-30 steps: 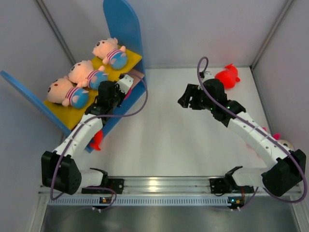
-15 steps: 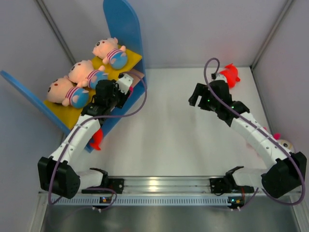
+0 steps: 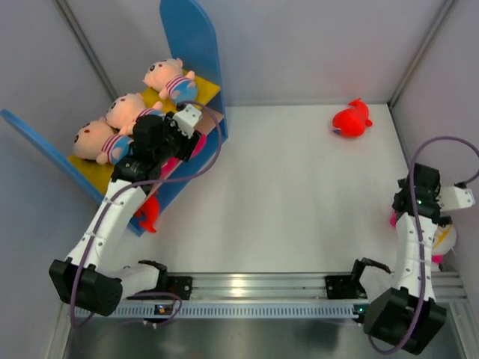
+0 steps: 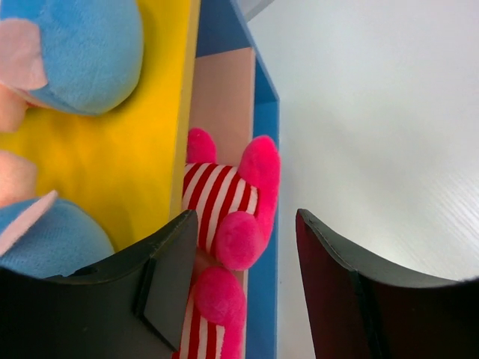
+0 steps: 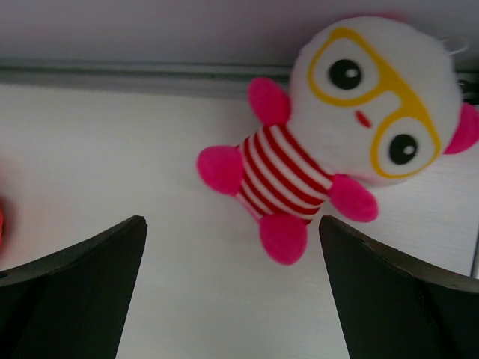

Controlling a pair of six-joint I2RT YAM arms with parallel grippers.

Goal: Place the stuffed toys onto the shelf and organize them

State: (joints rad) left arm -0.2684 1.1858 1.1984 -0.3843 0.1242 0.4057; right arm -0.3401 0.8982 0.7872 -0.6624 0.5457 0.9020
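Observation:
The shelf stands at the back left. Three peach-faced stuffed toys lie in a row on its yellow upper board. A pink-footed doll in a red-striped shirt lies on the tan lower board; my left gripper hangs open over it, fingers either side and apart from it. A white-faced doll with yellow glasses lies by the right wall, just beyond my wide-open right gripper. A red plush sits at the back right.
Another red plush lies on the table at the shelf's near foot. Grey walls close in the table on three sides. The arms' metal base rail runs along the near edge.
My right arm swung from beside the red plush to the right wall above the glasses doll, its jaws widening. My left gripper opened over the striped doll and drew back a little.

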